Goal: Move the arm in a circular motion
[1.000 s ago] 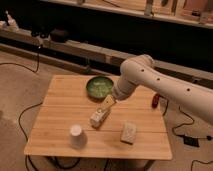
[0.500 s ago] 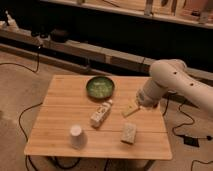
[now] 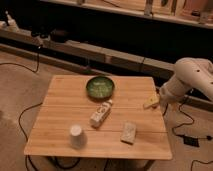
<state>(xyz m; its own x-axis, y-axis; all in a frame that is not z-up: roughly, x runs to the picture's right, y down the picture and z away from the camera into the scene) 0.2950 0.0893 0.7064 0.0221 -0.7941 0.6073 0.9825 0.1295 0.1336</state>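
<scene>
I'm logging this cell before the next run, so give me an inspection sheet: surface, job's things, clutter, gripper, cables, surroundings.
Surface: wooden table, bare wood between the items.
Job's things: arm, cream-white, reaching in from the right.
Clutter: green bowl at the back; bottle lying on its side mid-table; white cup front left; pale block front right.
Gripper: gripper at the table's right edge, right of the bowl.
Cables: black cables on the floor, left and right.
Surroundings: dark shelving behind.
</scene>
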